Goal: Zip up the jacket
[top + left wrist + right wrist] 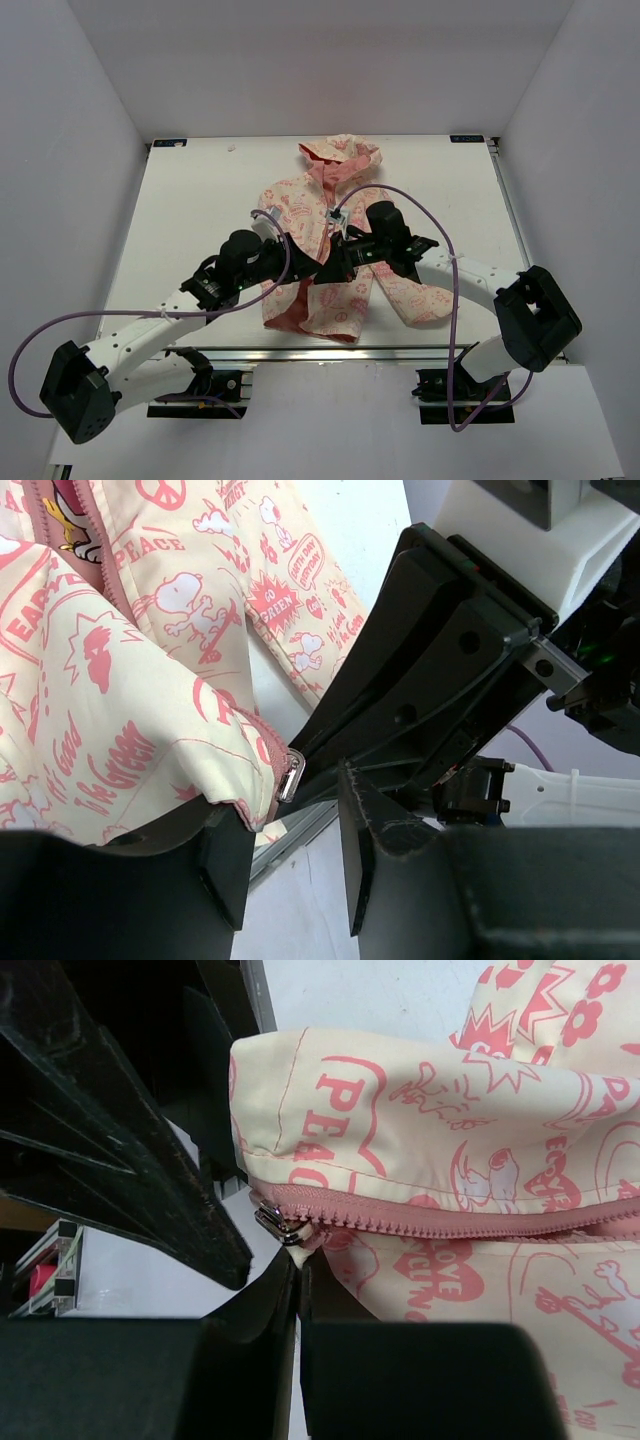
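The jacket [335, 305], cream with pink print, lies at the middle of the table with its hood at the far end. My right gripper [298, 1260] is shut on the jacket's [450, 1110] bottom hem corner, just under the silver zipper slider [272, 1222] at the end of the pink zipper strip [450, 1205]. My left gripper [290, 865] stands open right beside it. The jacket's [120, 680] lifted hem rests on the left finger and the slider [290, 776] hangs just above the gap. Bare table shows between the jaws. In the top view the left gripper [318, 272] and the right gripper [340, 258] meet over the jacket's lower front.
The white table [200, 200] has a metal rail [330, 353] along its near edge, close below the jacket's hem. Purple cables [440, 240] loop over both arms. White walls enclose the table on three sides.
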Robot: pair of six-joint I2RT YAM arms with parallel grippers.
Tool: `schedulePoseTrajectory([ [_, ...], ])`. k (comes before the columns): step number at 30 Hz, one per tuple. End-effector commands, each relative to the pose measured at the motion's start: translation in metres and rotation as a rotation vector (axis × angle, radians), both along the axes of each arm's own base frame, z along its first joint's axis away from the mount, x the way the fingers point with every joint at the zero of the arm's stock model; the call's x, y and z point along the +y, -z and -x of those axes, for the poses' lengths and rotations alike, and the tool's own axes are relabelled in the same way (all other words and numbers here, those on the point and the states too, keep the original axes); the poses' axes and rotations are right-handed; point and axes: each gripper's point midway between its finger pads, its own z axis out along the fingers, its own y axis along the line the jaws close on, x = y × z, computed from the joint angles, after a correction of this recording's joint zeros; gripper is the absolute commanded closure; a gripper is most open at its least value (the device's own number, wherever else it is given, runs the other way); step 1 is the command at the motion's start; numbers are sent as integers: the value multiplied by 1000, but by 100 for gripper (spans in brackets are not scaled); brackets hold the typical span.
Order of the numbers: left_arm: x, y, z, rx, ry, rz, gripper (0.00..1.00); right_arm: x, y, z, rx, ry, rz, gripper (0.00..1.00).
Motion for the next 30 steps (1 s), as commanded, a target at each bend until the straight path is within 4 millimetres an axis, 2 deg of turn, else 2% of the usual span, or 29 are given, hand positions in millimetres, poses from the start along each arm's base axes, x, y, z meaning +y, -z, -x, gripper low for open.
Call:
schedulePoseTrajectory([
  [1,-9,-17,-3,-64,28,53,56,5,-4,2,-25,-20,-2,100],
  [4,-13,-17,-3,-70,48,52,60,5,-5,2,-29,-18,-5,100],
  [5,-13,-15,-4,-66,45,46,67,5,-6,3,-29,-19,-8,100],
  [7,-12,-10,-4,-57,40,33,74,4,-6,5,-30,-30,-12,100],
  [8,-12,-10,-5,-56,37,33,87,4,-8,6,-35,-30,-16,100],
  [9,-12,-12,-5,-67,39,44,96,3,-9,6,-38,-26,-17,100],
  [10,-12,-11,-4,-69,38,45,100,2,-6,7,-37,-25,-13,98],
  [12,-10,-14,-4,-92,38,46,100,0,-8,10,-43,-29,-20,93],
  [13,-8,-20,-6,-110,27,48,100,-2,-6,9,-43,-25,-16,83],
  [16,-4,-31,-4,-166,38,37,100,-11,-10,2,-29,22,-12,68],
  [18,-4,-39,-3,-194,53,32,100,-23,-15,-8,-14,70,-23,58],
  [20,-6,-47,1,-222,86,37,100,-34,-22,-8,-4,66,-52,49],
  [21,-7,-49,1,-229,90,38,100,-44,-23,-16,0,94,-59,39],
  [23,-9,-50,2,-244,111,35,100,-56,-33,-14,-14,88,-93,35],
  [26,-19,-52,3,-257,169,47,100,-72,-43,-23,-55,135,-115,32],
  [29,-37,-64,5,-283,267,101,100,-83,-42,-37,-76,183,-113,35],
  [30,-42,-76,3,-307,291,122,100,-85,-44,-42,-78,190,-115,37],
])
